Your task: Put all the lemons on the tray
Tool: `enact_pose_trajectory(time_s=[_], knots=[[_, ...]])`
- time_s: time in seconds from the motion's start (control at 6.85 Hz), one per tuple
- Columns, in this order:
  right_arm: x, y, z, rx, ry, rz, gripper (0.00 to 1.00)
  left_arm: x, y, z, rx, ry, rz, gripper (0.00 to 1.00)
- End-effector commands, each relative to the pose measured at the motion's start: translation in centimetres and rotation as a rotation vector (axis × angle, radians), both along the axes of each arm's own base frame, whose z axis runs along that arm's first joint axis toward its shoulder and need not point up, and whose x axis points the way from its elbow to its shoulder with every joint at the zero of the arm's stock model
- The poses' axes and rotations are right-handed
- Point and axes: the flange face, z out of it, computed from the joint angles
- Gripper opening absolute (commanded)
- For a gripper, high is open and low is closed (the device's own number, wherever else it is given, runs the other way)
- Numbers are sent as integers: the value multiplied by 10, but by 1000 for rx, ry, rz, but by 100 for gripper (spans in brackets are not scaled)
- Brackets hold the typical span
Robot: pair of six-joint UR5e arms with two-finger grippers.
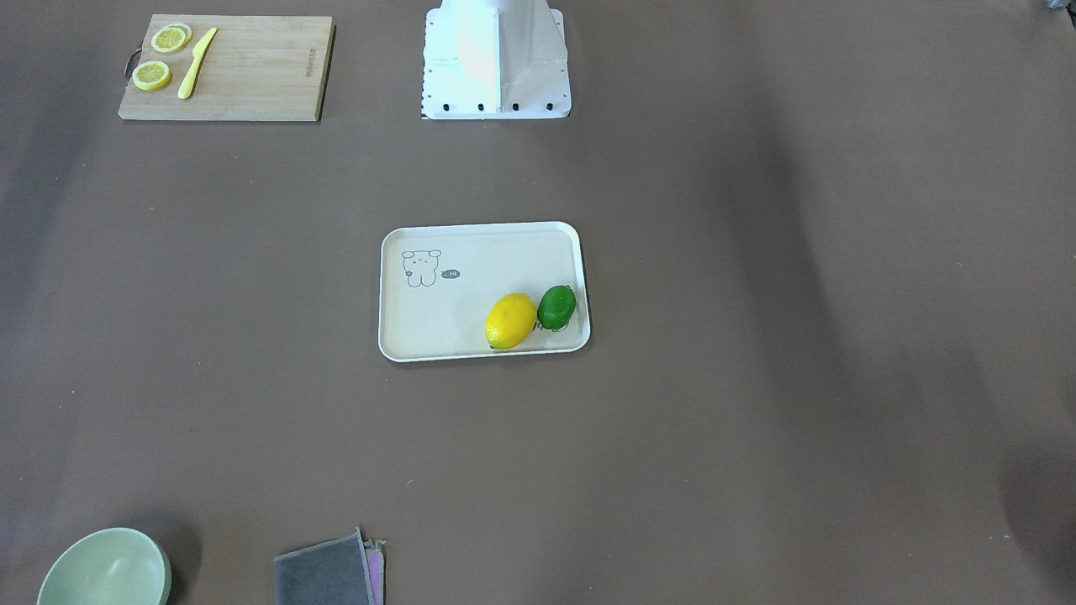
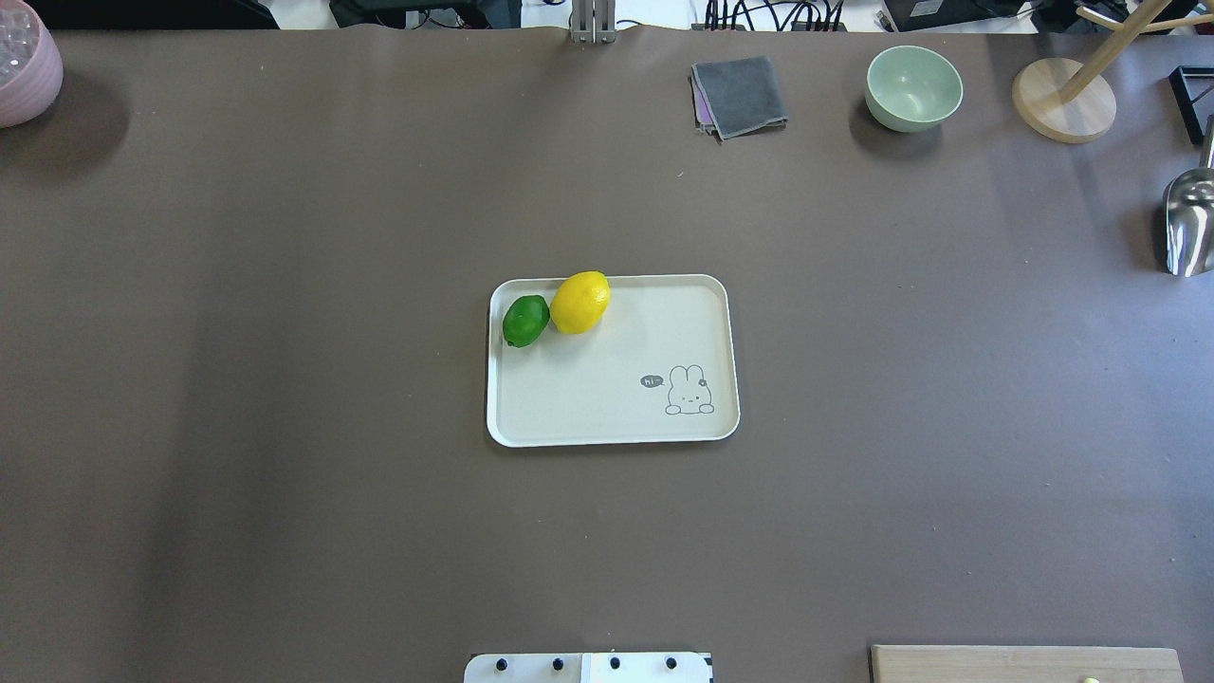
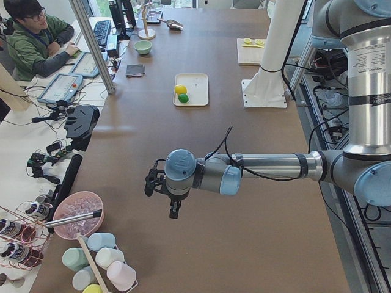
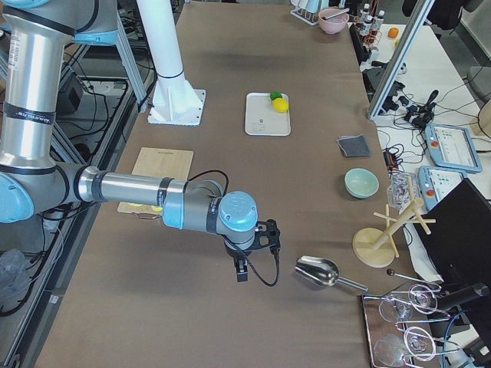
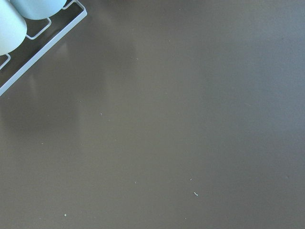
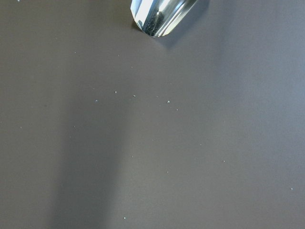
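The cream tray (image 2: pixel 607 379) with a rabbit drawing lies at the table's middle, also in the front view (image 1: pixel 471 277). The yellow lemon (image 2: pixel 579 302) (image 1: pixel 510 320) and the smaller green lemon (image 2: pixel 525 320) (image 1: pixel 556 306) lie side by side, touching, in one corner of the tray. My left gripper (image 3: pixel 173 210) shows only in the left side view, far from the tray near the table's end. My right gripper (image 4: pixel 242 272) shows only in the right side view, near the other end. I cannot tell whether either is open or shut.
A wooden cutting board (image 1: pixel 252 67) holds lemon slices (image 1: pixel 170 39) and a yellow knife (image 1: pixel 196 64). A green bowl (image 2: pixel 912 87), grey cloth (image 2: pixel 740 95), wooden stand (image 2: pixel 1062 100), metal scoop (image 2: pixel 1190 223) and pink bowl (image 2: pixel 24 62) sit along the table's edges.
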Motion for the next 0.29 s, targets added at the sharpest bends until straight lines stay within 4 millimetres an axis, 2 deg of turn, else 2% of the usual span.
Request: enact_pose_trajectory(time_s=[0.0, 0.15], knots=[[0, 0, 0, -1, 0, 0, 100, 0, 0, 1, -1, 0, 0, 99], [0, 0, 0, -1, 0, 0, 100, 0, 0, 0, 0, 1, 0, 99]])
